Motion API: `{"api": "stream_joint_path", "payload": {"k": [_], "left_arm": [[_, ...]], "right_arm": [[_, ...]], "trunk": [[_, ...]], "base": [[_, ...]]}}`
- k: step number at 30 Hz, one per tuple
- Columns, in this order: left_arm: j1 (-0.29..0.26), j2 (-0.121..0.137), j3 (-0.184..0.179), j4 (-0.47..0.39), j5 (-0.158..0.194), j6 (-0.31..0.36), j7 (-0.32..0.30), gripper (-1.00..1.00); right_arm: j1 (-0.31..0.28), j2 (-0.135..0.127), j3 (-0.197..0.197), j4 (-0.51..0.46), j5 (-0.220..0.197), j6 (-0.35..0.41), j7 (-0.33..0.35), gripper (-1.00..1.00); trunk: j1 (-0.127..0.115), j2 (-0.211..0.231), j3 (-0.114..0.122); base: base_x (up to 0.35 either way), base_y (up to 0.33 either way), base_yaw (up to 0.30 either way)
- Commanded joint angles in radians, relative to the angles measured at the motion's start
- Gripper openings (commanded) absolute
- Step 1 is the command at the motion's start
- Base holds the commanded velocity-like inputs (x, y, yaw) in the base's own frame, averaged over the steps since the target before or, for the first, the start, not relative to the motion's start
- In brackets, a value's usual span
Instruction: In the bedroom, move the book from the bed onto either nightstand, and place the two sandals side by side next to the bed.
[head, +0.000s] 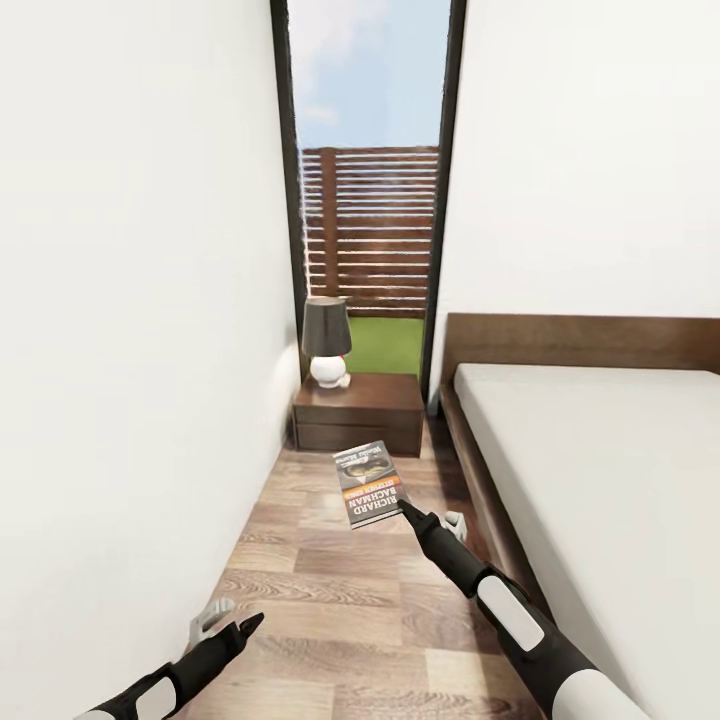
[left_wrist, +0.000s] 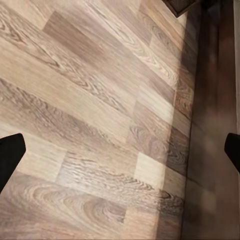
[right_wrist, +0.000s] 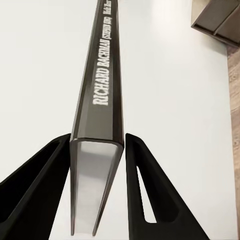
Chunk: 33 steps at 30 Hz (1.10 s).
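My right gripper (head: 404, 508) is shut on the book (head: 367, 484), a thin dark paperback with an orange band. It holds the book in the air above the floor, between the wall and the bed (head: 600, 450). In the right wrist view the book's spine (right_wrist: 102, 85) stands clamped between the two black fingers (right_wrist: 40, 180). The dark-brown nightstand (head: 360, 410) stands just beyond the book, under the window. My left gripper (head: 235, 622) hangs low and open over the floor, its tips spread wide (left_wrist: 121, 150). The sandals are out of view.
A dark-shaded lamp (head: 326, 340) sits on the nightstand's left part. A white wall closes the left side. The bed's dark frame (left_wrist: 210, 100) borders the narrow wood-plank aisle (head: 330, 600). A drawer corner of the nightstand (right_wrist: 220, 17) is visible past the book.
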Motion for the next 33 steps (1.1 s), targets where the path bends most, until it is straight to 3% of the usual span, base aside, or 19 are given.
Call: {"api": "stream_joint_path", "payload": {"k": [1, 21, 33], "left_arm": [[-0.001, 0.0, 0.008, 0.001, -0.006, -0.002, -0.004, 1.0], [-0.001, 0.001, 0.008, 0.001, -0.006, -0.002, -0.004, 1.0], [-0.001, 0.002, 0.008, 0.001, -0.006, -0.002, -0.004, 1.0]], "right_arm": [[-0.001, -0.001, 0.003, 0.0, -0.011, 0.004, 0.001, -1.0], [-0.001, -0.001, 0.003, 0.0, -0.011, 0.004, 0.001, -1.0], [-0.001, -0.001, 0.003, 0.0, -0.011, 0.004, 0.001, -1.0]], "trunk": [[0.0, 0.0, -0.001], [0.0, 0.0, -0.001], [0.0, 0.0, -0.001]], "base": [[0.167, 0.0, 0.0], [0.174, 0.0, -0.005], [0.176, 0.0, -0.135]]}}
